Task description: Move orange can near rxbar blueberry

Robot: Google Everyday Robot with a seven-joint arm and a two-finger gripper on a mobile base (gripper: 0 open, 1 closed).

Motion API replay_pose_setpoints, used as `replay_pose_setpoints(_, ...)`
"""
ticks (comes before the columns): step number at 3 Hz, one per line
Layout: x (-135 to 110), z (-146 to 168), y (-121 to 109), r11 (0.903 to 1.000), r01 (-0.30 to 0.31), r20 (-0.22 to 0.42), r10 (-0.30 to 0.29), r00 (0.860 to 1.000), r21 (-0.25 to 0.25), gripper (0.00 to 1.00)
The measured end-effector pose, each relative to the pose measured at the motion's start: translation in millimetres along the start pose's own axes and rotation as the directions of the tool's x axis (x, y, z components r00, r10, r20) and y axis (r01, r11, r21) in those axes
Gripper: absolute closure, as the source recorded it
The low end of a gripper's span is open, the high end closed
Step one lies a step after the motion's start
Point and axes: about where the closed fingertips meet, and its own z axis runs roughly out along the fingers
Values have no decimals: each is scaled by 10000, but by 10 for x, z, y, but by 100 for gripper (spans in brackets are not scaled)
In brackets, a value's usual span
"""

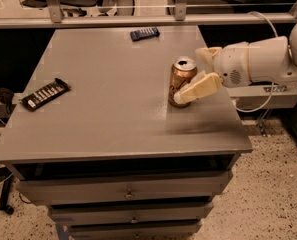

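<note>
The orange can (pixel 180 78) stands upright on the right part of the grey table (pixel 103 114), silver top up. My gripper (pixel 189 75) comes in from the right with its cream fingers spread on either side of the can: one finger (pixel 200 87) crosses the can's front, the other sits behind it to the right. The jaws are open and not closed on the can. The rxbar blueberry (pixel 144 33), a small dark-blue wrapper, lies flat near the table's far edge, well behind and left of the can.
A longer black bar with white blocks (pixel 45 94) lies near the table's left edge. Drawers sit under the table front. A rail and chairs stand behind the table. A white cable box stands to the right, under my arm.
</note>
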Motion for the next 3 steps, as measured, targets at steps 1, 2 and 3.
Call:
replay_pose_setpoints(1, 87, 87, -51, 9990, -432, 332, 429, 9985, 78, 19)
replay_pose_setpoints(2, 88, 90, -105, 9985, -521, 549, 510, 9972, 183, 41)
replay_pose_setpoints(3, -26, 52, -152, 9989, -397, 853, 373, 9957, 261, 64)
